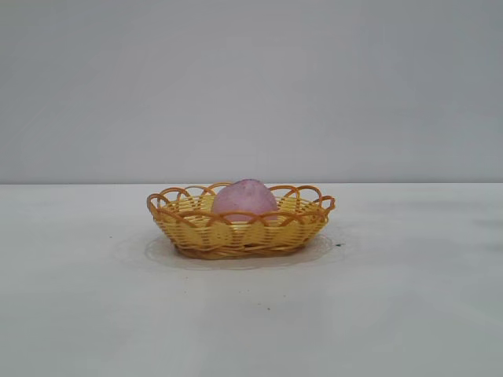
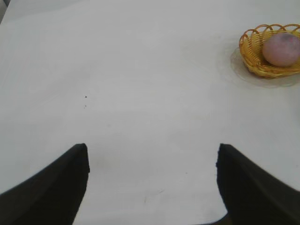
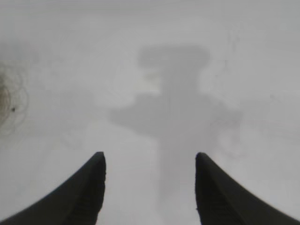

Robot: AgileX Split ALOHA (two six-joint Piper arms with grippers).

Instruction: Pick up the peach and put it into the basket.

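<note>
Peach sits inside the basket on the table, so little can go wrong. Both the left gripper and right gripper stand spread and empty over bare tabletop; only a careless sweep could nudge the basket.

Soft, even overhead light leaves the pale table bright, with only a faint shadow ring around the basket, while the right wrist view is hazy and unfocused, with the arm's blurred grey shadow cast on the tabletop between its dark fingers.
</note>
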